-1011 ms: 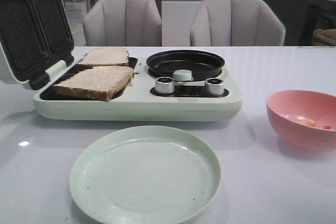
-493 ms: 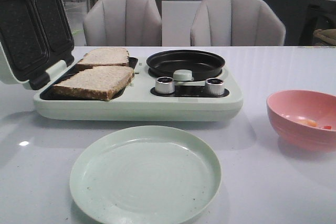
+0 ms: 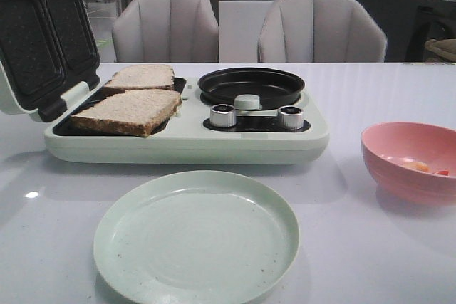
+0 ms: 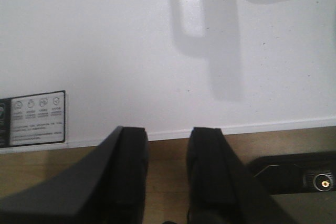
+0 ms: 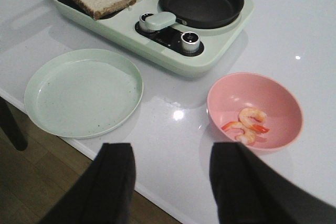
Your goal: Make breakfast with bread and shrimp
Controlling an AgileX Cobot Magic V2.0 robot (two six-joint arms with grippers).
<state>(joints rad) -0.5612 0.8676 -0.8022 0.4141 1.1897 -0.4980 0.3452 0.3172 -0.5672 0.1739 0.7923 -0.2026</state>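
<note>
The white tabletop (image 3: 399,97) carries everything, and the biggest thing on it is one pale green breakfast maker (image 3: 214,144), its lid (image 3: 43,40) thrown back to leave the two grill wells open. The bread (image 3: 132,108) — two slices, one per well, side by side and just touching — lies flat there, ready, I'd guess, for the lid to close on it. Beside them on the same machine sits one round black pan (image 3: 251,85), empty, likely meant for the shrimp, with two silver knobs (image 3: 223,114) in front of it.

Nearer the front edge is one empty green plate (image 3: 196,236), probably the landing spot for the finished food. Off to the right, well apart from the machine, stands one pink bowl (image 5: 254,109) holding the shrimp (image 5: 247,125) — two small curled pieces, as far as I can count.

Both arms hang back at the table's edge, nothing touched. The left tool (image 4: 167,174) is parted narrowly and empty; the right tool (image 5: 170,182) is spread wide and empty, looking down over bowl and plate.
</note>
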